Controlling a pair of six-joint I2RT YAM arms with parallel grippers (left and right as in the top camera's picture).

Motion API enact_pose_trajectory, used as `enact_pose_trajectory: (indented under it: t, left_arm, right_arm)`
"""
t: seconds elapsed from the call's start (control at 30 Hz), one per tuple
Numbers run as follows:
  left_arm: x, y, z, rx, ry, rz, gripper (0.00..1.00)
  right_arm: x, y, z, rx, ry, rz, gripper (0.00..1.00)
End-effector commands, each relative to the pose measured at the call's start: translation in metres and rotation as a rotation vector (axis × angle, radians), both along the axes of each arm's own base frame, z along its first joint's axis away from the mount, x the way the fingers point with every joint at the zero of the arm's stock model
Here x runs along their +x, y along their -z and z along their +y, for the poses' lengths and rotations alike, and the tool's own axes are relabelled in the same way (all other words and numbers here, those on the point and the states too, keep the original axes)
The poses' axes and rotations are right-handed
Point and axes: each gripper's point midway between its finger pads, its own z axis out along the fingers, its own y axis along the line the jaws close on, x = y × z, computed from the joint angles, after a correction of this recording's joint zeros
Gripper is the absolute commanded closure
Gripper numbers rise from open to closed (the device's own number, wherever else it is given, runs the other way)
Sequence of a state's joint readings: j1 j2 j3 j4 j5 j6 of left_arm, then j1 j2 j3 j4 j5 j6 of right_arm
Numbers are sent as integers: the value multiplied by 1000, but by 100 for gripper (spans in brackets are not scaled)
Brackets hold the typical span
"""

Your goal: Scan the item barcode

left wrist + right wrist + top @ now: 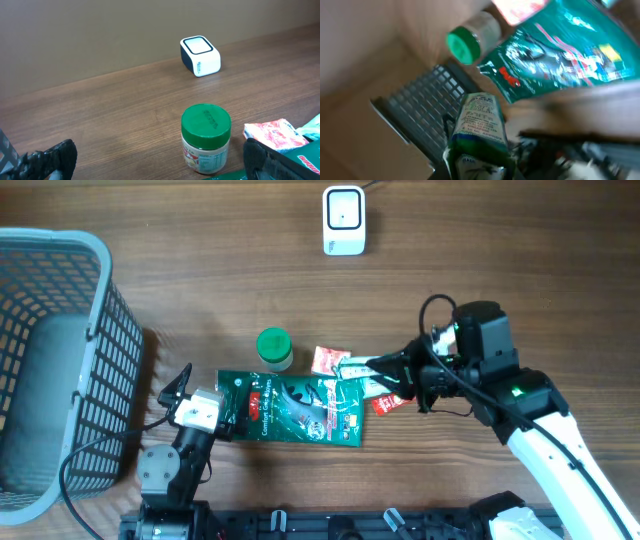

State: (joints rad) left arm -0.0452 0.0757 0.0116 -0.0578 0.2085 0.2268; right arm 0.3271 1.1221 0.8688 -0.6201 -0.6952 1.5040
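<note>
Blue-grey plastic mesh forms the basket (100, 330) well left of the green pouch (300, 412), its grey floor showing inside. At the pouch's left end the left hand (205, 408) hovers with fingers spread wide, and just beyond the pouch's top edge stands a green-lidded jar (275, 348), lid on, contents unclear. At the pouch's right end the right hand (375, 368) grips a small green-and-white packet (480, 125), while the white scanner (343, 220) sits well beyond on the tabletop (200, 240).
</note>
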Motion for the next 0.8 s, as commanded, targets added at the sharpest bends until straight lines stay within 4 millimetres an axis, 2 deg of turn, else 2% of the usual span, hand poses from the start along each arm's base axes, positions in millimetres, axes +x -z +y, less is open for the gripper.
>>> enact_pose_trajectory:
  t: [0.0,0.1,0.17,0.23,0.33,0.37,0.47,0.67,0.7,0.77]
  left_arm:
    - [-1,2,-4,-8,20,7,0]
    - [-1,1,-4,-8,20,6,0]
    - [-1,1,-4,-8,20,6,0]
    - [-1,2,-4,-8,20,7,0]
    - [-1,2,-4,-8,20,7,0]
    - [-1,1,-4,-8,20,7,0]
    - [-1,2,-4,-8,20,7,0]
    - [-1,2,-4,-8,20,7,0]
    - [-1,2,-4,-8,20,7,0]
    - [-1,2,-4,-8,20,7,0]
  right_arm:
    - [-3,15,-6,39,243,347,85]
    - [-6,31,-7,44,357,542,79]
    - [4,37,-10,45,405,560,78]
    - [14,46,-13,45,428,578,82]
    - [14,62,-10,70,405,693,82]
    - [13,65,-7,96,384,749,78]
    - [10,69,-2,119,349,797,75]
    - [10,71,-3,108,324,765,75]
    - [12,73,-5,69,223,625,75]
    - [19,75,-7,6,82,394,83]
